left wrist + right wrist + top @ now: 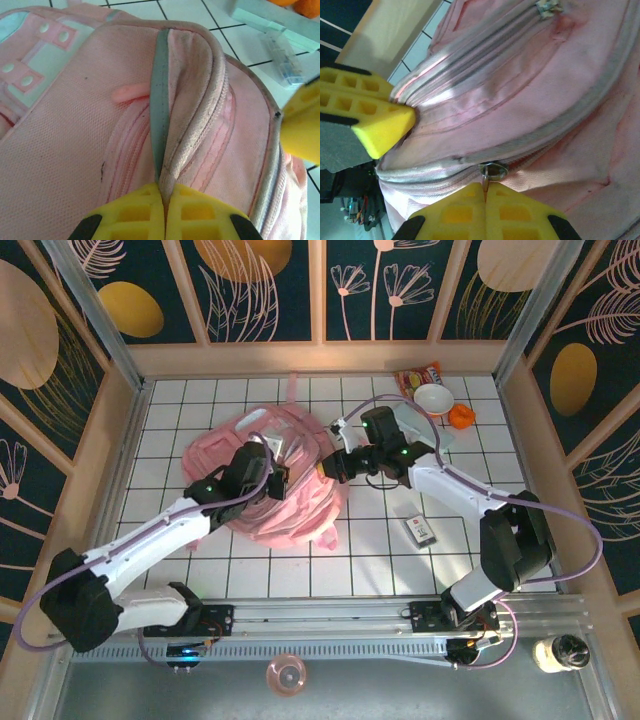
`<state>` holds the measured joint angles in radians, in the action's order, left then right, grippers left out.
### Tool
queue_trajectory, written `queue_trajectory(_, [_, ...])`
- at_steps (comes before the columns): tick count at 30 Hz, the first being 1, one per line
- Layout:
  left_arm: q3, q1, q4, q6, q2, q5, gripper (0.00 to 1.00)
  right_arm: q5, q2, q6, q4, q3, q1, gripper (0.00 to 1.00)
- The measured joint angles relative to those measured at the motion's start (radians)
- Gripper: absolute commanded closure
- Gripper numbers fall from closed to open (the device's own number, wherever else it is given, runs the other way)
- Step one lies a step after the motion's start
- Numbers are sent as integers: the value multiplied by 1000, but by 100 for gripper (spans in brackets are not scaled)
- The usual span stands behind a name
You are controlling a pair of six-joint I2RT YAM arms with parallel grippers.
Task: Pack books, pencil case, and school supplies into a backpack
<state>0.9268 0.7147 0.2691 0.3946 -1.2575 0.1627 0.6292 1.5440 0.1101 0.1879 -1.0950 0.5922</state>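
backpack [300,508]: mid-tabletop, between the arms | left tool [164,192]: pressed together on a fabric fold [172,125] | right tool [485,187]: pinching the zipper pull [493,171] at the bag's right edge | zip track runs left from the pull toward the left tool

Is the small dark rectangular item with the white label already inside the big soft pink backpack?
No, the small dark item lies on the white tiled table, apart from the pink backpack.

pencil case [265,15] cut by edge, backpack [75,150] cropped
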Motion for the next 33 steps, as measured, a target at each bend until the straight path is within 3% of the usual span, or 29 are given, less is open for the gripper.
queue_trajectory(9, [95,1,-82,91,-128,84,100,31,-2,80,-53,45,106,100])
queue_trajectory(17, [117,5,-163,175,-179,82,100,19,-18,253,-204,139,138,100])
queue_trajectory(33, [237,-39,-317,432,-240,109,100,-343,-19,669,-587,272,296,100])
